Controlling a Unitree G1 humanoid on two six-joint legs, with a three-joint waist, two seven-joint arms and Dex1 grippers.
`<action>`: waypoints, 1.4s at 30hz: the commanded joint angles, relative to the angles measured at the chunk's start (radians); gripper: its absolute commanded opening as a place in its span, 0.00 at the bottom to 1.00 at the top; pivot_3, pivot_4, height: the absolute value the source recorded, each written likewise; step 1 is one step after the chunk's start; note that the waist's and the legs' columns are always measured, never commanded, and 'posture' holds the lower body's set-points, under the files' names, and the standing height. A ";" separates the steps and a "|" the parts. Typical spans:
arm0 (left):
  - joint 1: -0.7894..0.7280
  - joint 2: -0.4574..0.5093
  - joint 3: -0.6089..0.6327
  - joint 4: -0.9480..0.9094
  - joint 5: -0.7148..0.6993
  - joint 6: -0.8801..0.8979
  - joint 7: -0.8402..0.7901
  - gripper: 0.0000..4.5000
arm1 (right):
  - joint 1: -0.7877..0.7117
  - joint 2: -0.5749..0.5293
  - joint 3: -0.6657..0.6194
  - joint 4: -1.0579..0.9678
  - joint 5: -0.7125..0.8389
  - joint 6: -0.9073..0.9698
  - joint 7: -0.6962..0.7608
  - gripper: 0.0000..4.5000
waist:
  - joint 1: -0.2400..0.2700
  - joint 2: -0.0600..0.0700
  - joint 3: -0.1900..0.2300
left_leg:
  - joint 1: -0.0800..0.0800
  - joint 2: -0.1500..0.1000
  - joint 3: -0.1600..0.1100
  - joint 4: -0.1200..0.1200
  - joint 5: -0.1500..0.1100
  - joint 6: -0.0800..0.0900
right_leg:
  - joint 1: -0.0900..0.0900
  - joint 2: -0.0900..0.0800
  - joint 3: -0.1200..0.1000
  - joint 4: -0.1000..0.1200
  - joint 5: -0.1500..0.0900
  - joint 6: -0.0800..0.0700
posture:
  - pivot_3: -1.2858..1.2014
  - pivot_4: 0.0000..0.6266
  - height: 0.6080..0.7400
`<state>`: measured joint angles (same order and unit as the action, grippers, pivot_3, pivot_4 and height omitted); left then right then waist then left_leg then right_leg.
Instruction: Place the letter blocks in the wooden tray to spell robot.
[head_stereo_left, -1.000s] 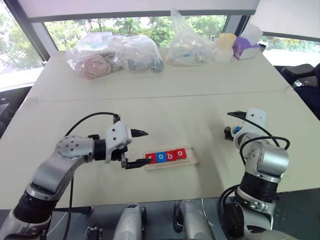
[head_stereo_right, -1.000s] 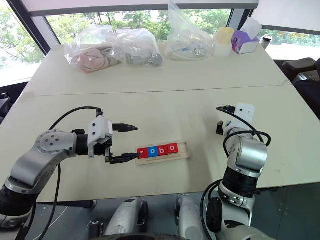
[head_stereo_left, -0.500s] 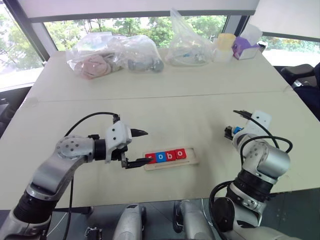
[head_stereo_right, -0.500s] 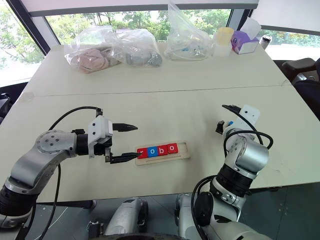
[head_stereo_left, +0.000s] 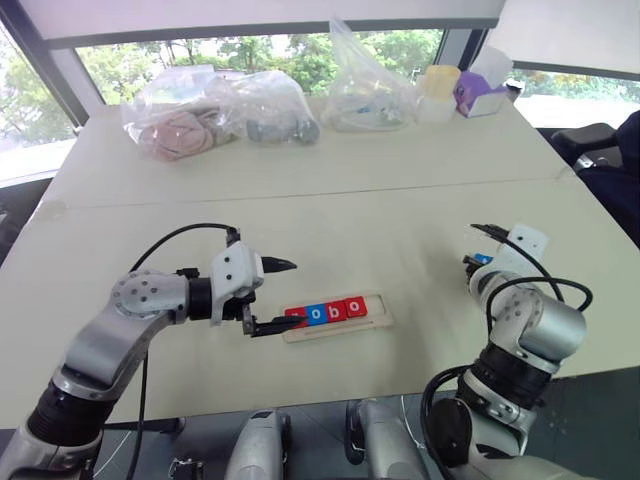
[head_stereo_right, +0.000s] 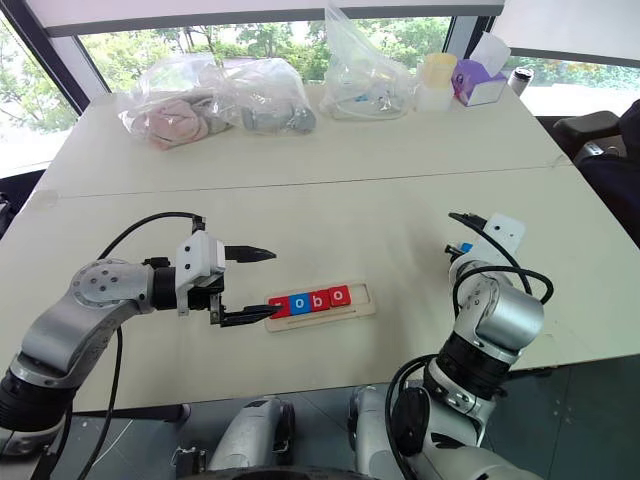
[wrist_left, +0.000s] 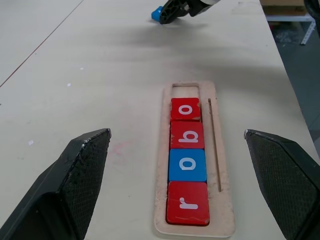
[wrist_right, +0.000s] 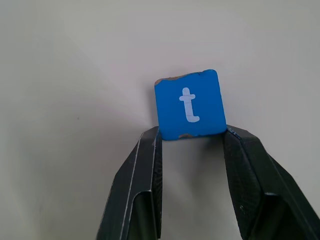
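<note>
**Last letter pinched**

My right hand (wrist_right: 190, 145) has just snapped shut from wide open, its fingers now clamped on the near corners of the blue t block (wrist_right: 189, 104), which lies flat on the desk (head_stereo_left: 400, 240) well to the right of the wooden tray (wrist_left: 195, 160). I judge that leaves a set-down short of the tray and a fresh grip before the final carry and drop. My left hand (head_stereo_left: 275, 296) stays spread wide at the tray's left end, holding nothing. The tray's long axis runs left to right across me; r, o, b, o (wrist_left: 187, 150) fill it from the left, and the far-right slot (wrist_left: 185, 91) is bare.
</note>
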<state>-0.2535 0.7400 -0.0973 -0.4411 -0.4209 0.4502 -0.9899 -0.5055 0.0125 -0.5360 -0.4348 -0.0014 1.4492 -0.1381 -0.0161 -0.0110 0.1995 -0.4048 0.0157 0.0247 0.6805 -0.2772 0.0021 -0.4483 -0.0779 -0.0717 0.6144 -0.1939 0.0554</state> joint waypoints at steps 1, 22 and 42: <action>-0.014 0.002 0.003 -0.013 0.004 -0.016 -0.004 1.00 | 0.069 -0.029 0.116 -0.127 0.119 0.145 0.131 0.25 | -0.001 0.000 0.000 | 0.000 0.000 0.000 0.000 0.000 0.000 | 0.000 0.000 0.000 0.000 0.000 0.000 | 0.52 0.24 1.00; -0.009 0.005 0.007 -0.014 0.004 -0.016 -0.004 1.00 | 0.335 -0.183 0.272 -0.391 0.424 0.165 0.162 0.25 | 0.005 0.000 0.000 | -0.003 0.000 0.000 0.000 0.000 0.000 | -0.003 -0.001 0.000 -0.002 0.000 0.000 | 0.52 0.24 1.00; -0.005 -0.014 0.000 -0.003 0.020 -0.033 0.005 1.00 | 0.378 -0.385 0.223 -0.373 0.776 0.165 -0.006 0.68 | 0.006 0.000 0.000 | -0.003 0.000 0.000 0.000 0.000 0.000 | -0.003 -0.001 0.000 -0.003 -0.001 0.001 | 0.52 0.24 1.00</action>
<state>-0.2504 0.7290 -0.1029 -0.4345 -0.4035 0.4426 -0.9886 -0.1272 -0.3567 -0.2913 -0.8075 0.7401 1.6072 -0.1179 -0.0098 -0.0113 0.1998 -0.4081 0.0159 0.0251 0.6802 -0.2774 0.0020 -0.4513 -0.0792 -0.0717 0.6118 -0.1945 0.0561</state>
